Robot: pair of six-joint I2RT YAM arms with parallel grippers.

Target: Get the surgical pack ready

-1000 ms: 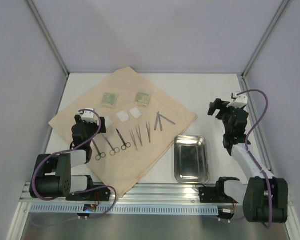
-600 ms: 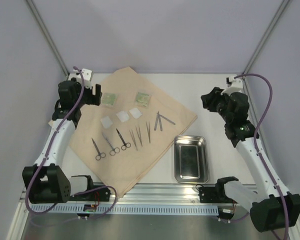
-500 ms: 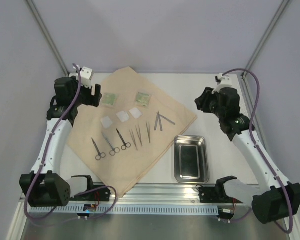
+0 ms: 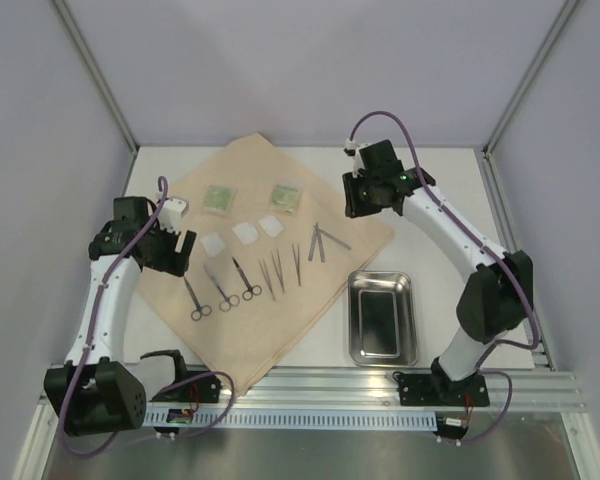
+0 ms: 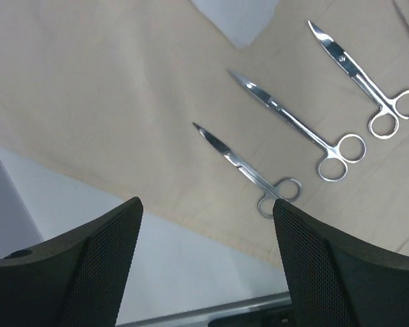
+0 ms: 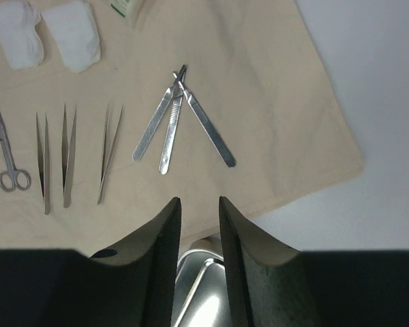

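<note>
Three pairs of scissors (image 4: 220,288) lie side by side on the tan cloth (image 4: 270,335), toward its left side, finger rings pointing to its near corner. On the cloth's middle lie three tweezers (image 4: 279,271), also in a row. Toward its right corner three flat metal handles (image 4: 321,241) fan out from one shared end. Three white pads (image 4: 245,232) sit in a line farther up the cloth, and two green packets (image 4: 286,196) lie beyond them, nearest its far corner. The steel tray (image 4: 381,320) stands off the cloth, on the bare table (image 4: 325,340) just beside its near right edge, with nothing in it.

The left gripper (image 4: 177,255) hangs over the cloth's left edge, just beside the scissors. In the left wrist view its fingers (image 5: 95,266) stand wide apart with nothing between them, and the nearest pair of scissors lies past their tips. The right gripper (image 4: 358,205) hangs over the cloth's right corner. In the right wrist view its fingers (image 6: 165,231) are drawn in to a narrow slit and grip nothing, with the cloth's edge and a corner of the tray beneath them.
</note>
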